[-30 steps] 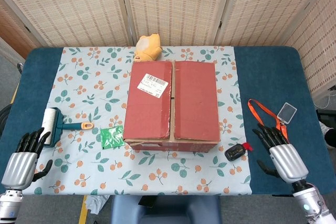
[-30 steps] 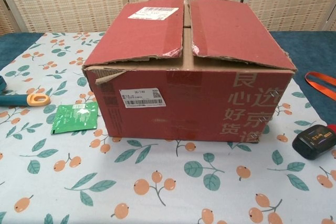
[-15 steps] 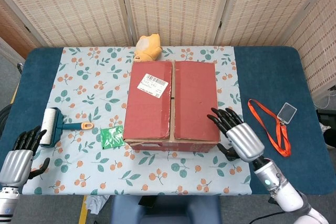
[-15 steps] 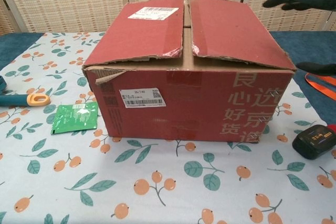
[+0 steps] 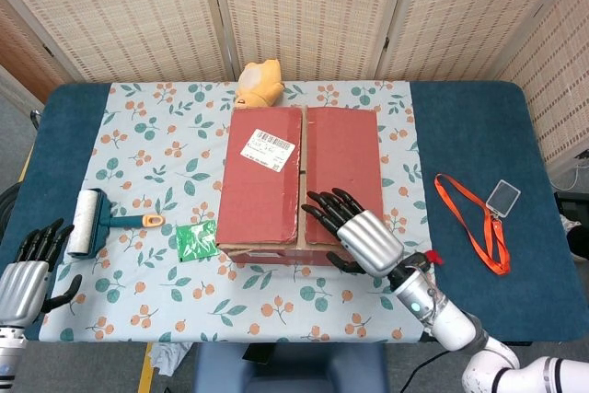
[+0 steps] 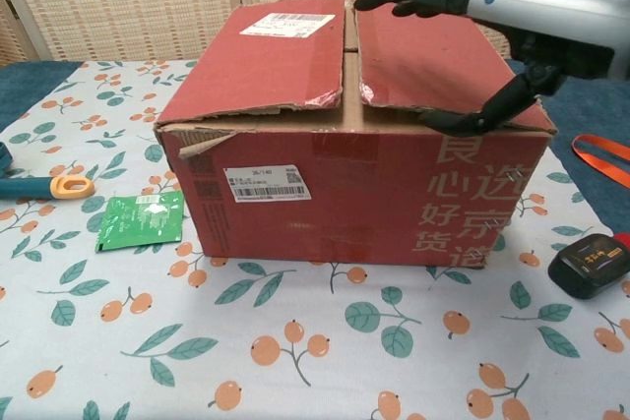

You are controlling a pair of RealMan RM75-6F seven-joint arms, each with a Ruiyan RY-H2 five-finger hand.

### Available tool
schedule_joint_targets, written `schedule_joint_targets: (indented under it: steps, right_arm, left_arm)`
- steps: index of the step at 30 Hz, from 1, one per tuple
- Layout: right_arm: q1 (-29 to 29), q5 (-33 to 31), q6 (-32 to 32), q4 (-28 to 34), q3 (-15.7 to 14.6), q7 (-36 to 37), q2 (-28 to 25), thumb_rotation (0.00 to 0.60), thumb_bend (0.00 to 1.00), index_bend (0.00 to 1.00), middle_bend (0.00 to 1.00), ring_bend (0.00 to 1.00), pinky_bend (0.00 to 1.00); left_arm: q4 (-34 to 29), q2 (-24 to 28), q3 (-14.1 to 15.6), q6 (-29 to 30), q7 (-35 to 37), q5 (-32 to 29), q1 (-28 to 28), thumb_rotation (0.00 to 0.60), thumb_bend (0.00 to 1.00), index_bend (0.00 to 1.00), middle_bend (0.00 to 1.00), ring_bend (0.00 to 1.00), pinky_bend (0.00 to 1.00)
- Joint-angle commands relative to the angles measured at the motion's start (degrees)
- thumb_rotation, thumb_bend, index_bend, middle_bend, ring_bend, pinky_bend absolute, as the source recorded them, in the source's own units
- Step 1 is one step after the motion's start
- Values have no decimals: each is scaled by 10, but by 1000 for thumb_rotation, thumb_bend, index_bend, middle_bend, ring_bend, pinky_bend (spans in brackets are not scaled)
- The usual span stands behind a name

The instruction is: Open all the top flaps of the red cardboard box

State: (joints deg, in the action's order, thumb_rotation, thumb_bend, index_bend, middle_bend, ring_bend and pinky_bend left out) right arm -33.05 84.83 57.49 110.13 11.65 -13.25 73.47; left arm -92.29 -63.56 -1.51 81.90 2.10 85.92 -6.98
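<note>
The red cardboard box (image 5: 299, 181) (image 6: 345, 145) stands in the middle of the floral cloth, both top flaps lying flat with a seam between them. My right hand (image 5: 361, 235) (image 6: 492, 17) hovers over the right flap near its front edge, fingers spread toward the seam and thumb hanging by the front right rim; it holds nothing. My left hand (image 5: 26, 269) is low at the left table edge, fingers apart and empty, seen only in the head view.
A lint roller (image 5: 92, 220) and a green packet (image 5: 194, 240) (image 6: 141, 219) lie left of the box. A black device (image 6: 589, 265) and an orange lanyard (image 5: 474, 218) with a badge lie to the right. A yellow toy (image 5: 259, 83) sits behind the box.
My right hand has swung left from beside the box to above its right flap. My left hand has stayed in place.
</note>
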Motion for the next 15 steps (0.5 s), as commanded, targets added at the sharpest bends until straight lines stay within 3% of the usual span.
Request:
schedule_joint_targets:
  steps: [1, 15]
  right_arm:
    - [-16, -18, -12, -7, 8, -15, 16, 600, 416, 0, 0, 0, 0]
    - [-69, -80, -16, -43, 23, -93, 71, 600, 416, 0, 0, 0, 0]
  left_arm:
    - [0, 2, 1, 2, 7, 2, 1, 600, 444, 0, 0, 0, 0]
    - [3, 16, -1, 17, 48, 5, 9, 600, 444, 0, 0, 0, 0]
